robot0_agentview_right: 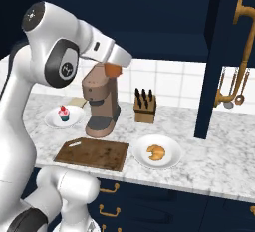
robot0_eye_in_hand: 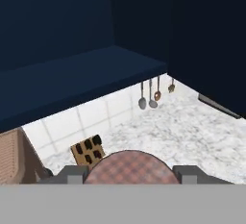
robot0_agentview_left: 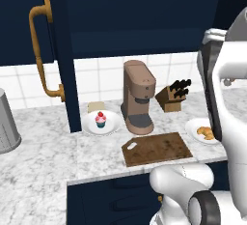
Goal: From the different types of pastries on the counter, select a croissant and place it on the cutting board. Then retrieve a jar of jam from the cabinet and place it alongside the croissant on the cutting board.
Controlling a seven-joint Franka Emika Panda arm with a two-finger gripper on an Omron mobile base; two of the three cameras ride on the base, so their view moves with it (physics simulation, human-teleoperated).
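Note:
My gripper (robot0_agentview_right: 115, 67) is shut on the jar of jam (robot0_agentview_right: 113, 69), an orange-brown jar held in the air above the coffee machine (robot0_agentview_right: 102, 101), in front of the open cabinet (robot0_eye_in_hand: 72, 74). In the hand view the jar's reddish-brown lid (robot0_eye_in_hand: 129, 167) sits between my gripper's (robot0_eye_in_hand: 129, 174) two fingers. The croissant (robot0_agentview_right: 156, 152) (robot0_agentview_left: 206, 133) lies on a white plate (robot0_agentview_right: 172, 160) right of the cutting board (robot0_agentview_right: 92, 153) (robot0_agentview_left: 157, 148), which is bare. The pink-frosted cupcake (robot0_agentview_left: 100, 119) (robot0_agentview_right: 63, 112) stands on its own plate on the counter (robot0_agentview_left: 43, 147).
Both cabinet doors (robot0_agentview_left: 60, 50) (robot0_agentview_right: 224, 57) stand open, with long brass handles (robot0_agentview_left: 41, 50). A knife block (robot0_agentview_right: 145, 105) (robot0_eye_in_hand: 87, 152) sits by the tiled wall. Utensils (robot0_eye_in_hand: 151, 95) hang farther right. A grey canister (robot0_agentview_left: 6, 122) stands at the far left.

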